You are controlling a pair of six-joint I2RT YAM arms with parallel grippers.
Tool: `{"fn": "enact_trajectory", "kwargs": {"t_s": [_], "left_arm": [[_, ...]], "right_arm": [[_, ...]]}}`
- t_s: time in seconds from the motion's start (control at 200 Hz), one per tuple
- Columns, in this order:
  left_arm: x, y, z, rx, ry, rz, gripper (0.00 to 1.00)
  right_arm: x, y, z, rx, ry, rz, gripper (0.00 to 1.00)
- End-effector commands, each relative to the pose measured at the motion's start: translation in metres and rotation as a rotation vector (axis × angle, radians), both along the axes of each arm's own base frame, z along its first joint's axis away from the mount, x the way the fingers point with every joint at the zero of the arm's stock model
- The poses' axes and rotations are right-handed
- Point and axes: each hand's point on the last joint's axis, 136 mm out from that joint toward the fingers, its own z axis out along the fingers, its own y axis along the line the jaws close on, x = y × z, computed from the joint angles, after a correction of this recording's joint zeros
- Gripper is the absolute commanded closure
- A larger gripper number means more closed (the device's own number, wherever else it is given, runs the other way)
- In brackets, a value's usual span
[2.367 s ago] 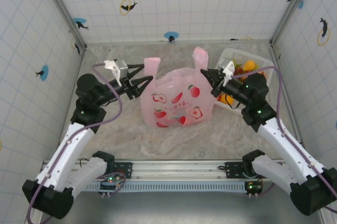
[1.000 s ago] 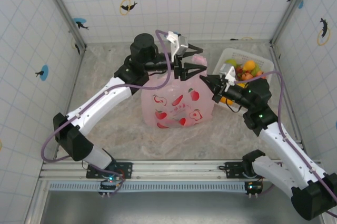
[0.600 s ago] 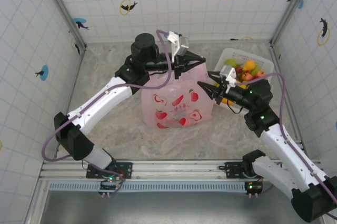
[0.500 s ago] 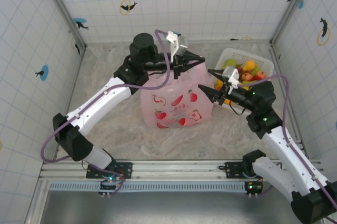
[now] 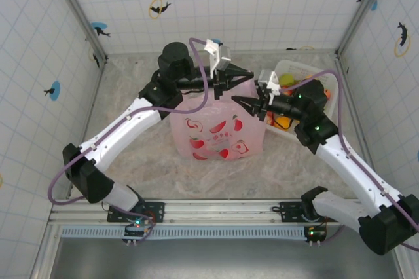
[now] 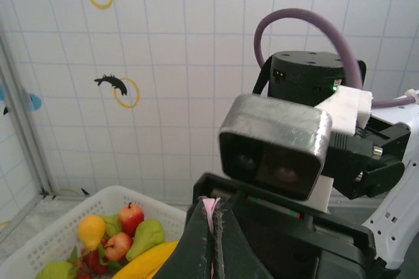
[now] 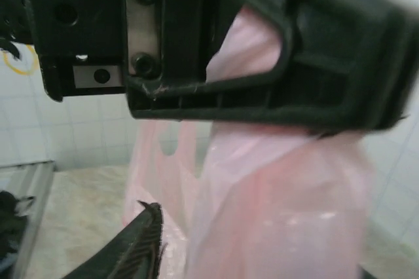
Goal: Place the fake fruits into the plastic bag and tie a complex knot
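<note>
The pink plastic bag (image 5: 219, 131), printed with fruit, stands mid-table. My left gripper (image 5: 249, 77) reaches across over its right side and is shut on a thin pink strip of the bag's handle (image 6: 212, 212), which is pinched between the jaws. My right gripper (image 5: 243, 105) sits just below and in front of it, open, one dark finger (image 7: 141, 243) to the left of the stretched pink film (image 7: 281, 200); the other finger is hidden. The fake fruits (image 5: 288, 82) lie in the white basket: a red apple (image 6: 131, 217), a green pear (image 6: 148, 236), a banana (image 6: 147, 262). I see no knot.
The white slatted basket (image 5: 296, 66) stands at the back right, close behind the right arm. The right arm's wrist camera (image 6: 275, 145) hangs right in front of the left gripper. Tiled walls enclose the table on three sides. Bare marble (image 5: 131, 174) lies left of the bag.
The left gripper has shut on the bag's right handle and drawn it up. The right gripper has opened, let go and slid left under the left gripper.
</note>
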Motion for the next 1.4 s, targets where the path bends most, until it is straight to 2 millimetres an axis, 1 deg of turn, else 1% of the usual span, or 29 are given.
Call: {"fn": "enact_trajectory", "kwargs": {"t_s": [0.0, 0.175, 0.275, 0.42, 0.575, 0.681, 0.771, 0.876, 1.046, 1.126, 1.181, 1.231, 1.241, 1.246, 1.261, 1.291, 1.331, 1.351, 1.396], "left_arm": [[-0.004, 0.006, 0.018, -0.043, -0.026, 0.027, 1.00], [0.008, 0.009, 0.025, -0.064, -0.016, 0.108, 1.00], [0.012, 0.011, 0.028, -0.074, -0.008, 0.135, 1.00], [0.014, 0.013, 0.030, -0.078, -0.006, 0.155, 1.00], [0.015, 0.013, 0.031, -0.080, -0.007, 0.160, 1.00], [0.012, 0.014, 0.033, -0.082, -0.008, 0.150, 1.00], [0.007, 0.021, 0.039, -0.093, -0.019, 0.134, 0.90], [0.002, 0.039, 0.051, -0.120, -0.028, 0.137, 0.73], [-0.017, 0.077, 0.068, -0.141, -0.073, 0.166, 0.59], [-0.021, 0.099, 0.069, -0.140, -0.085, 0.217, 0.53], [-0.015, 0.118, 0.063, -0.128, -0.067, 0.288, 0.50], [-0.006, 0.136, 0.053, -0.107, -0.028, 0.351, 0.46], [-0.007, 0.138, 0.050, -0.103, -0.017, 0.355, 0.45], [-0.003, 0.143, 0.049, -0.101, -0.013, 0.375, 0.45], [0.004, 0.152, 0.045, -0.093, 0.005, 0.410, 0.45], [0.010, 0.164, 0.037, -0.078, 0.034, 0.451, 0.44], [0.014, 0.179, 0.026, -0.062, 0.065, 0.495, 0.41], [0.019, 0.186, 0.013, -0.048, 0.098, 0.516, 0.41], [0.022, 0.199, 0.000, -0.046, 0.125, 0.548, 0.39]], "right_arm": [[-0.009, 0.004, 0.007, 0.040, -0.042, 0.013, 0.62], [-0.011, 0.004, -0.023, 0.039, 0.013, -0.011, 0.74], [-0.010, 0.003, -0.041, 0.042, 0.055, -0.024, 0.77], [-0.009, -0.001, -0.058, 0.033, 0.092, -0.054, 0.82], [-0.009, -0.008, -0.065, 0.042, 0.097, -0.090, 0.91], [-0.008, -0.013, -0.064, 0.046, 0.091, -0.110, 0.96], [-0.006, -0.015, -0.066, 0.039, 0.094, -0.117, 1.00], [-0.004, -0.016, -0.068, 0.032, 0.100, -0.120, 1.00], [0.000, -0.018, -0.068, 0.029, 0.095, -0.127, 1.00], [0.001, -0.019, -0.067, 0.030, 0.094, -0.131, 1.00], [0.000, -0.020, -0.066, 0.031, 0.092, -0.133, 1.00], [0.000, -0.021, -0.065, 0.032, 0.091, -0.134, 1.00], [0.000, -0.021, -0.065, 0.031, 0.091, -0.133, 1.00], [0.000, -0.021, -0.065, 0.032, 0.092, -0.133, 1.00], [0.000, -0.021, -0.065, 0.032, 0.092, -0.134, 1.00], [0.000, -0.021, -0.065, 0.031, 0.092, -0.134, 1.00], [0.000, -0.021, -0.065, 0.030, 0.094, -0.132, 1.00], [0.000, -0.021, -0.066, 0.029, 0.094, -0.131, 1.00], [-0.001, -0.021, -0.067, 0.028, 0.093, -0.131, 1.00]]}}
